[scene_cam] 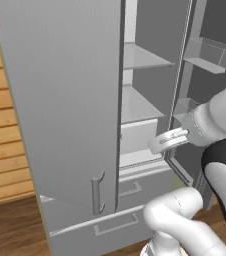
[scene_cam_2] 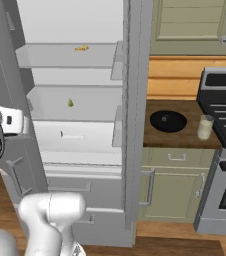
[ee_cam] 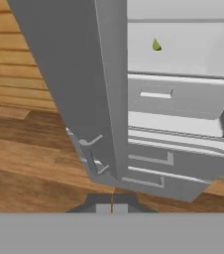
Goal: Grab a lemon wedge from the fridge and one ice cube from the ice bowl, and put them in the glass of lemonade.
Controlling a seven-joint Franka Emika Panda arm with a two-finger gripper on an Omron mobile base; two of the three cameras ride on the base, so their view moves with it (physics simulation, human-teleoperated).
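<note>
The fridge (scene_cam_2: 135,100) stands with both doors swung open, showing pale shelves. The lemon wedge (scene_cam_2: 70,103), tiny and yellow-green, lies on the second shelf; the hand view has the lemon wedge (ee_cam: 156,45) near its top, well beyond the fingertips. My gripper (scene_cam: 154,144) hangs in front of the fridge's inner drawer, below the wedge's shelf, pointing inward. The gripper (ee_cam: 111,203) is shut with nothing between its tips. On the wooden counter to the right sit the black ice bowl (scene_cam_2: 168,120) and the glass of lemonade (scene_cam_2: 204,127).
The open left fridge door (scene_cam: 65,100) with its bar handle (scene_cam: 99,192) stands close on my left. A small orange-yellow lump (scene_cam_2: 81,48) lies on the upper shelf. A stove (scene_cam_2: 225,115) stands right of the counter, with green cabinets (scene_cam_2: 170,190) below.
</note>
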